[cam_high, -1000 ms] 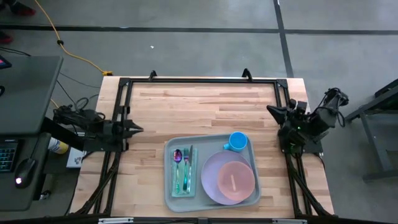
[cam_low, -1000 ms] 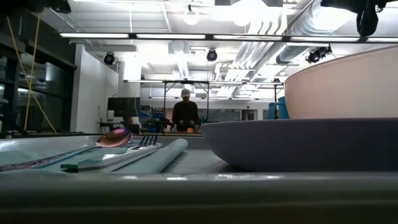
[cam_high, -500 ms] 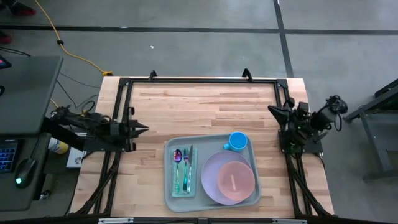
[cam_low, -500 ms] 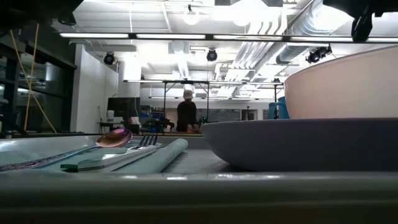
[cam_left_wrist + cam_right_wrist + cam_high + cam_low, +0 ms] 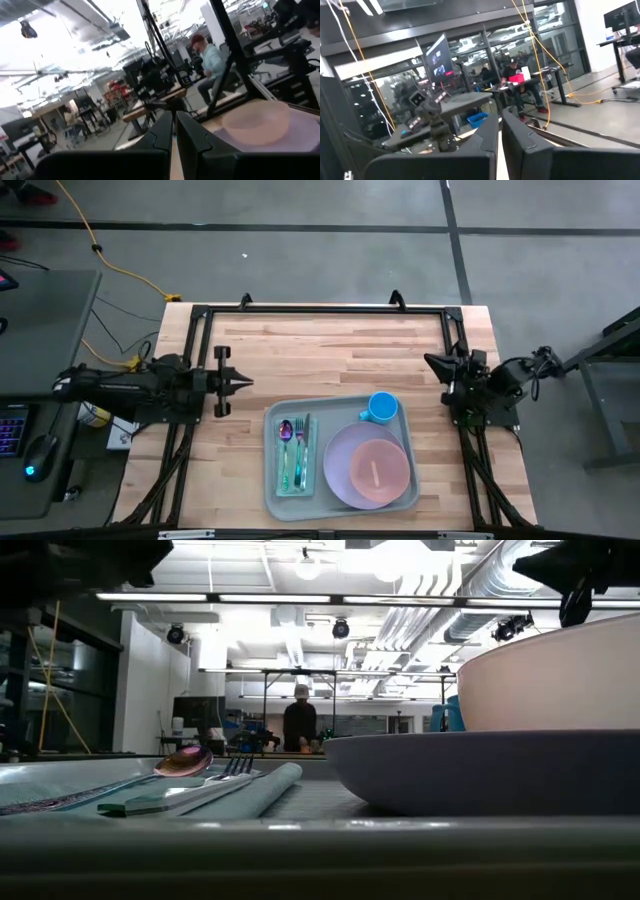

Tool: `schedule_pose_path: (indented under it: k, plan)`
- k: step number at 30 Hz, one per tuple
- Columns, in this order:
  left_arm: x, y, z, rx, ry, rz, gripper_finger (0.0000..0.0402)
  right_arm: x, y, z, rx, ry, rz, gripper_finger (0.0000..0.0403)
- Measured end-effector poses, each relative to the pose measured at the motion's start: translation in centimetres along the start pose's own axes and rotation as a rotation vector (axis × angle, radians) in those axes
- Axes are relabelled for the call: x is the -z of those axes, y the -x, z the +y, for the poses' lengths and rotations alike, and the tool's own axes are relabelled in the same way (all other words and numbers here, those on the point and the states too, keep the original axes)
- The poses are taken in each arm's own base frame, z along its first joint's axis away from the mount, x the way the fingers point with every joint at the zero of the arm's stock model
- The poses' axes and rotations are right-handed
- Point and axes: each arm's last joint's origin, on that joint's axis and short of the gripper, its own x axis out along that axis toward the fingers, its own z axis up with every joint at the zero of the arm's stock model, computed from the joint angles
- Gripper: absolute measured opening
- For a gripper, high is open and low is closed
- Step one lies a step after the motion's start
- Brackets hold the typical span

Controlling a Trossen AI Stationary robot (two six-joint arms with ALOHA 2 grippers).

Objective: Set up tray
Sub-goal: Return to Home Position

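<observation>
I am holding my left jaws raised over the left side of the counter [image 5: 330, 345], pointing inward. They are slightly open and gripping nothing. My right jaws are hanging at the counter's right edge and pointing inward too, but together and empty. Both are staying clear of the tray [image 5: 330, 402], one off each far corner.

The tray is sitting on the near half of the counter, a little right of the middle, long side across. A blue napkin [image 5: 311, 475] is lying along its left end, carrying a purple spoon [image 5: 286, 430] and a fork [image 5: 302, 448] side by side, the spoon on the outside. A lavender plate [image 5: 338, 462] is filling the near right part of the tray, with a pink bowl [image 5: 378, 470] sitting on it. A blue cup [image 5: 382, 407] is standing in the far right corner, just beyond the plate's rim.

From counter height, the plate [image 5: 480, 770] and bowl [image 5: 560, 680] are looming close on the right, and the spoon [image 5: 183, 761] is resting on the napkin [image 5: 270, 790] to the left. A person [image 5: 298, 725] is standing far back in the room.
</observation>
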Motion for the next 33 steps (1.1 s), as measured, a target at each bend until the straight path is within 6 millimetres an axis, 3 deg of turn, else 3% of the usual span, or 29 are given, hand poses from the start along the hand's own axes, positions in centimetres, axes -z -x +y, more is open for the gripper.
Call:
schedule_pose_path:
  k: [7,16,27,33]
  plan:
    - [0.3,0.2,1.2,-0.012,-0.041,-0.007,0.0056,2.2,-0.3,-0.5,0.010,-0.035,0.033,0.0000]
    - [0.7,0.5,2.0,-0.002,-0.044,-0.001,0.0056,3.1,-0.9,-1.4,-0.010,0.013,0.031,0.0000]
    - [1.1,0.6,2.0,0.011,-0.043,0.032,0.0056,6.0,-1.4,-3.3,0.006,0.020,0.146,0.0000]
    - [1.3,0.6,2.0,0.017,-0.036,0.049,0.0056,6.4,-1.5,-3.6,-0.102,0.001,0.224,0.0000]
